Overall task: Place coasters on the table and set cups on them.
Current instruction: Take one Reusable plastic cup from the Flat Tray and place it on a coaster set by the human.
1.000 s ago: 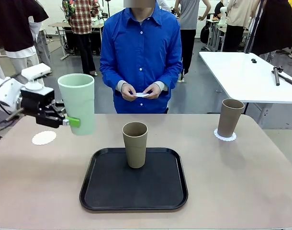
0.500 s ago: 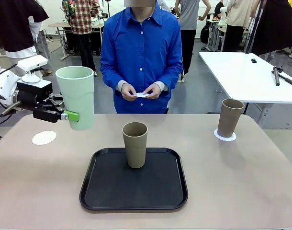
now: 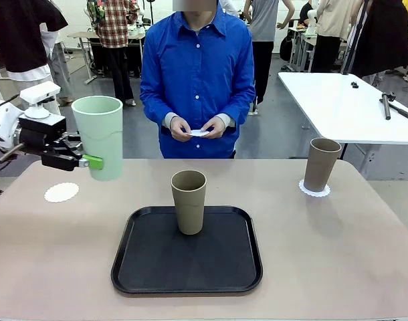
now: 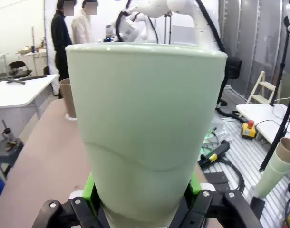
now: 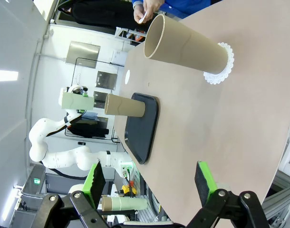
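Your left gripper (image 3: 90, 162) is clamped on the lower wall of the mint green cup (image 3: 98, 137), holding it upright in the air over the far left part of the table (image 3: 338, 254), above and just right of a bare coaster (image 3: 61, 192) (in the wrist view the green pads press the cup from both sides). Your right gripper (image 5: 149, 178) hangs with its jaws spread wide, grasping nothing. One tan cup (image 3: 188, 201) stands on the black tray (image 3: 144, 267). The other tan cup (image 3: 322, 164) stands on a second coaster (image 3: 314, 190) at the far right. The person across from you holds a third coaster (image 3: 198, 132) in both hands.
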Robot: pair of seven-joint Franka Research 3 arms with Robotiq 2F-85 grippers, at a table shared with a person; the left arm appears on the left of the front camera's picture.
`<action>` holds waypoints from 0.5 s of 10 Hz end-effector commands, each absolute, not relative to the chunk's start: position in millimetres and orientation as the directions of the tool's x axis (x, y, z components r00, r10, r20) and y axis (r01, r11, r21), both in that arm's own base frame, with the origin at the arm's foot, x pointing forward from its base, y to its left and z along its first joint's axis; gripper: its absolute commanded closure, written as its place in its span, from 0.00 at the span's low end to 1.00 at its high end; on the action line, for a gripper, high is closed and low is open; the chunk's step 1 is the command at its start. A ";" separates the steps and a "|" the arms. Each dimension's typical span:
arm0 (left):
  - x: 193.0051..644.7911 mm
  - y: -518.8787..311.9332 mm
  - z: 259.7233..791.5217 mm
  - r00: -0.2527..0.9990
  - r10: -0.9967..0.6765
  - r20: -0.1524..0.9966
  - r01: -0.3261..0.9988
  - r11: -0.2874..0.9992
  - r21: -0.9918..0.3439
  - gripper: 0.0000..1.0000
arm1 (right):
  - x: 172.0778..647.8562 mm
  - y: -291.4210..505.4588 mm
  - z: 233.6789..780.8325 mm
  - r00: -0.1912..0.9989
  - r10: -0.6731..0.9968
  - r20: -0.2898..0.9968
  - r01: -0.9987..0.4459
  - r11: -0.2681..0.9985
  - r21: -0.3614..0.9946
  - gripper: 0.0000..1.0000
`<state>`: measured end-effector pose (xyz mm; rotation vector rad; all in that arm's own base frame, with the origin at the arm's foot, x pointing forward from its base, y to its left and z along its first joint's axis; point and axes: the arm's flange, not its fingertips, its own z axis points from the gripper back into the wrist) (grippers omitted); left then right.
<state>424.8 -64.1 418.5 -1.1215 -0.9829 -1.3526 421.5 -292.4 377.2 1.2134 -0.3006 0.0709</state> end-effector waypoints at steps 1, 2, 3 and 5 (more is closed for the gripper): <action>455.2 -14.0 411.8 -0.003 -0.217 0.976 0.999 -0.041 -0.006 0.16 | 421.4 -292.3 377.3 0.959 -0.105 0.263 -0.210 0.357 0.910 0.00; 461.4 11.6 410.8 -0.010 -0.211 0.977 1.000 -0.010 0.008 0.16 | 421.4 -292.3 377.3 0.959 -0.105 0.263 -0.210 0.357 0.910 0.00; 466.5 38.0 407.8 0.001 -0.190 0.982 0.999 0.049 0.009 0.16 | 421.4 -292.3 377.3 0.959 -0.105 0.263 -0.210 0.357 0.910 0.00; 478.6 90.7 404.0 0.045 -0.166 0.985 0.985 0.171 -0.016 0.16 | 421.4 -292.3 377.3 0.959 -0.105 0.263 -0.210 0.357 0.910 0.00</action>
